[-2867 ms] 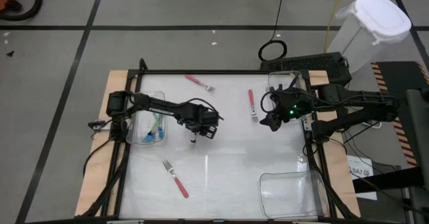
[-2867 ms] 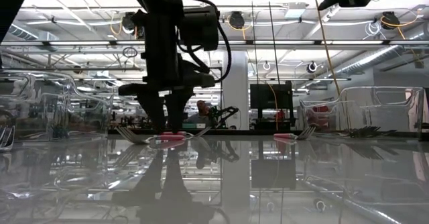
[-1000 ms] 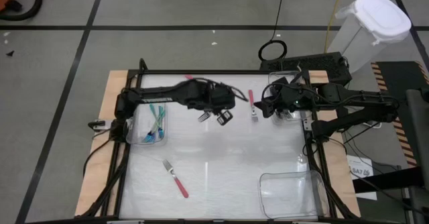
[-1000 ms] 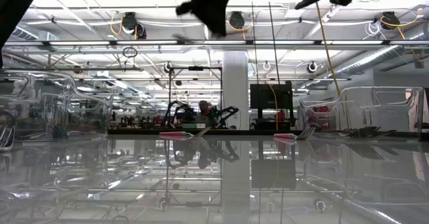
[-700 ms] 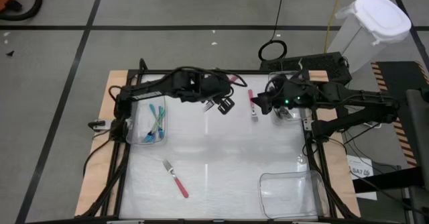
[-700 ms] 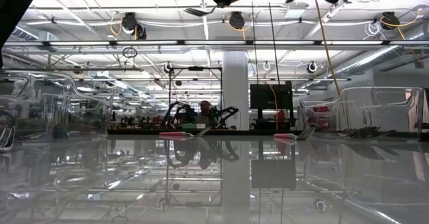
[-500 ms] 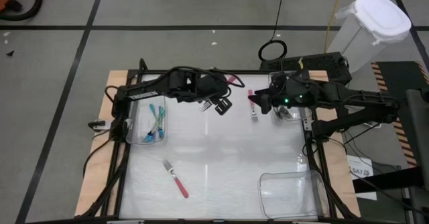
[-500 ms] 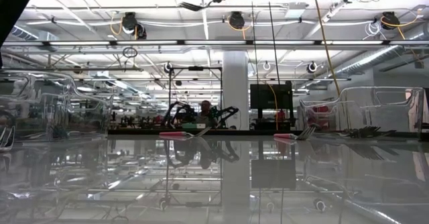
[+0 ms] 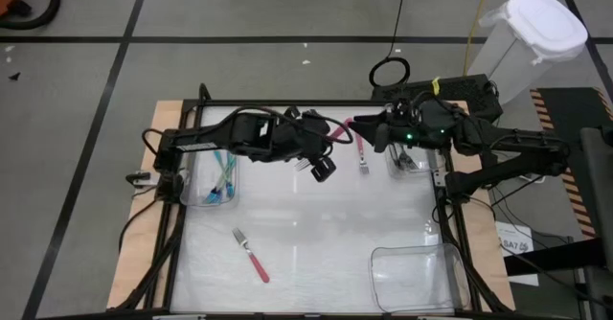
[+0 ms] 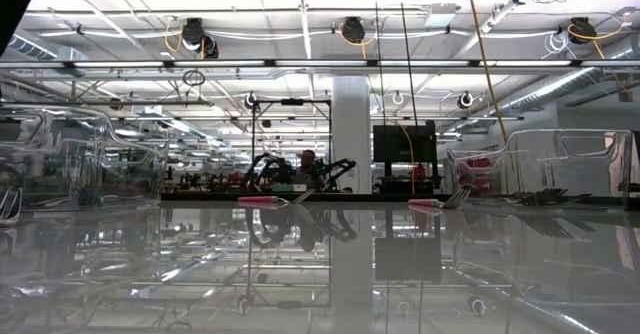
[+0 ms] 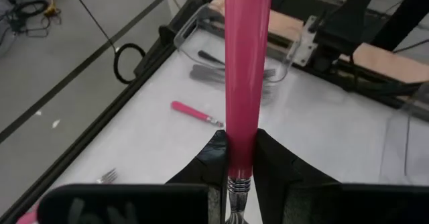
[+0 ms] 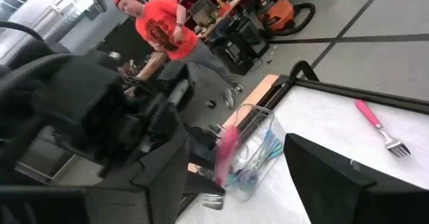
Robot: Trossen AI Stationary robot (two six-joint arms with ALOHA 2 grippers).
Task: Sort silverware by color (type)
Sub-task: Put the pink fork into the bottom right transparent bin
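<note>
- Left gripper (image 11: 242, 158) clamped on a slim pink-handled metal fork (image 11: 247, 63), mid-air.
- Right gripper (image 9: 359, 124) partly open, likely awaiting handover.
- Teal-handled forks (image 9: 224, 178) binned; three pink forks (image 9: 250, 254) remain.

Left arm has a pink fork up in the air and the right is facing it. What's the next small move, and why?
Probably ease the right gripper forward around the pink fork's free handle end. The left gripper is shut on it near the tines, the right one is open and just short of it, so this looks like a handover.
</note>
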